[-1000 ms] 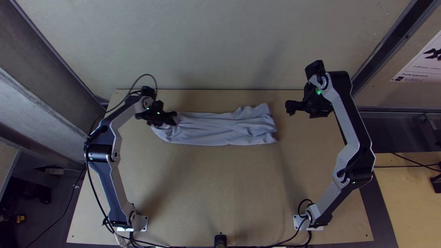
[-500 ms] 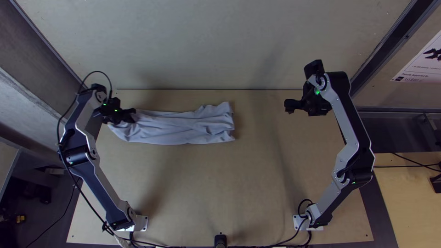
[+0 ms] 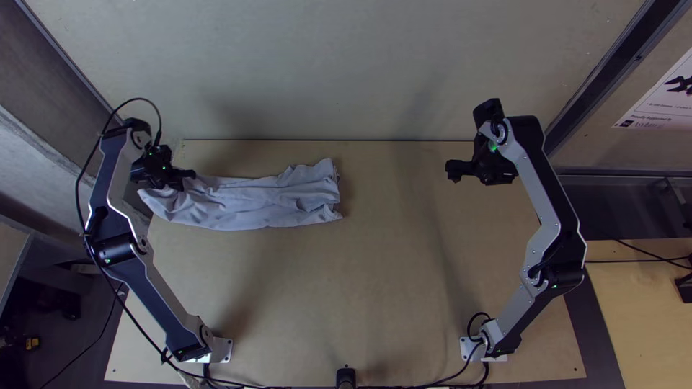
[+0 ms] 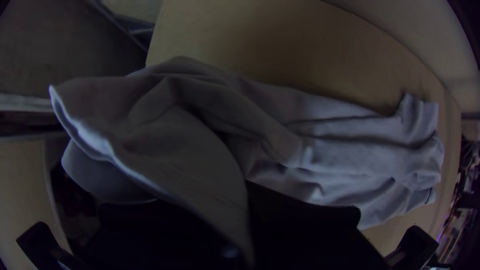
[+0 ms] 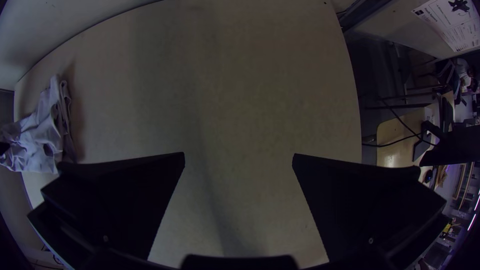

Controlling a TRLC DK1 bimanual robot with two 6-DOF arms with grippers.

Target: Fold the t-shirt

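Note:
In the top view the pale t-shirt lies as a long, narrow, wrinkled strip across the table's far left part. My left gripper holds its left end near the table's left edge. In the left wrist view my left gripper is shut on the t-shirt, with cloth draped over one finger. To the far right, my right gripper stands away from the cloth. The right wrist view shows my right gripper open over bare wood, the bunched end of the t-shirt off to one side.
The wooden table is bare between the two arms' bases and between the cloth and my right gripper. A wall stands behind its far edge. Cables run along the near edge beside a small black post.
My left gripper has moved left, dragging the t-shirt along the table with it toward the left edge. The right arm has barely shifted.

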